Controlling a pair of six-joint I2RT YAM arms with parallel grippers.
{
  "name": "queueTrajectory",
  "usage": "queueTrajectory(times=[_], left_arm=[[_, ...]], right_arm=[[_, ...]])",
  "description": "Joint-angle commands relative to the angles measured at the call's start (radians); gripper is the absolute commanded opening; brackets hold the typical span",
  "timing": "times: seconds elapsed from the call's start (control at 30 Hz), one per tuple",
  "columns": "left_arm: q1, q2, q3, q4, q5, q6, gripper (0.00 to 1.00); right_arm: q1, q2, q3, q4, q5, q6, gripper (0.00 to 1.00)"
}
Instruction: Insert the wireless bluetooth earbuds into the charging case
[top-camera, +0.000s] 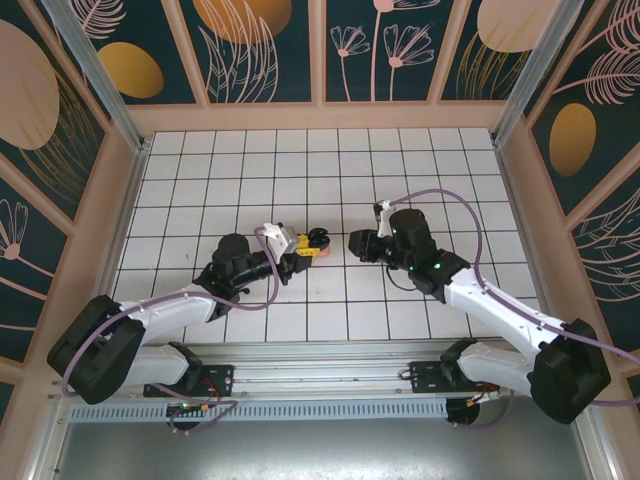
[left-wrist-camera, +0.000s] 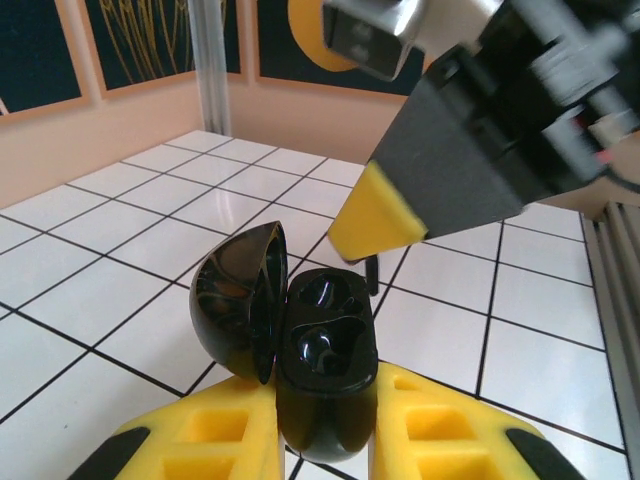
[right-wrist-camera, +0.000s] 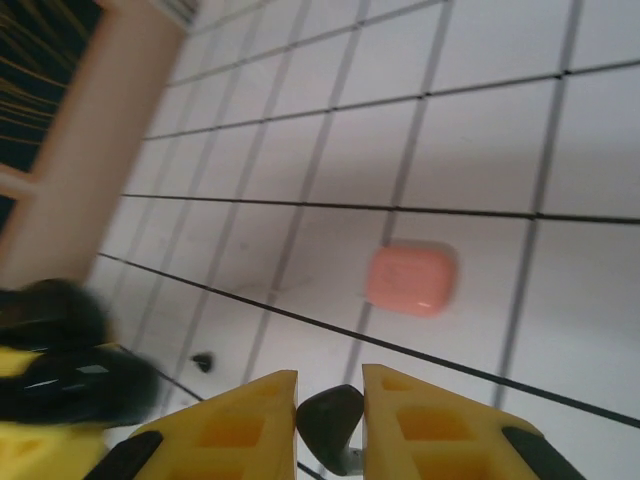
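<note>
White tiled table (top-camera: 250, 160), floral panels around: left pincer (left-wrist-camera: 322, 455) clamped on the charging case (left-wrist-camera: 320, 340), lid open and wells up, likely to steady it, while right pincer (right-wrist-camera: 330, 400) pinches a black earbud (right-wrist-camera: 328, 422) just beside it, seemingly lining up insertion; pink case (right-wrist-camera: 410, 278) lies apart.
</note>
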Motion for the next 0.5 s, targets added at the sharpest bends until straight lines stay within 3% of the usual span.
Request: queueTrajectory(times=[0.0, 0.23, 0.47], left_arm=[[-0.004, 0.019, -0.004, 0.086, -0.027, 0.033, 0.20], [-0.008, 0.032, 0.007, 0.083, -0.035, 0.041, 0.20], [-0.016, 0.020, 0.009, 0.068, -0.040, 0.048, 0.20]], right_arm=[[0.042, -0.042, -0.032, 0.206, 0.047, 0.043, 0.20], [0.098, -0.054, -0.073, 0.362, 0.089, 0.063, 0.21], [0.120, 0.021, -0.037, 0.410, 0.069, 0.064, 0.21]])
